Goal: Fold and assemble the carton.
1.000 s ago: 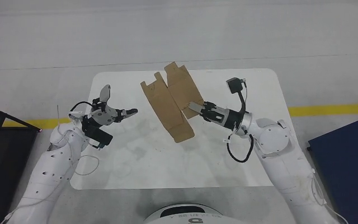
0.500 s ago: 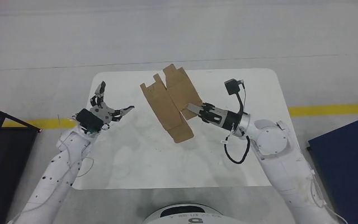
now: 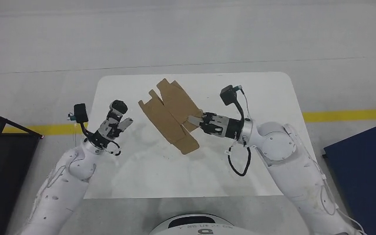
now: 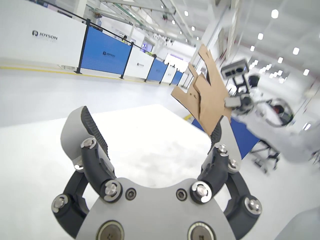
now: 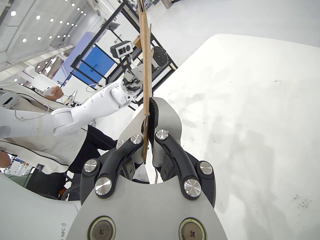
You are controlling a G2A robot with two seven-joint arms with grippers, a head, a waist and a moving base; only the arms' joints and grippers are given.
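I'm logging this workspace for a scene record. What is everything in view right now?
carton: one, brown, flat, held up over the table's middle
table: one, white, below both arms
floor stripe: one, yellow, on the floor either side of the table
barrier panels: several, blue and white, across the hall floor
right gripper: one, silver and black, shut on the carton's edge
left gripper: one, silver and black, open, apart from the carton

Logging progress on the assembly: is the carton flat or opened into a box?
Flat. In the right wrist view the carton is a thin edge-on sheet pinched in the right tool; no walls stand open.
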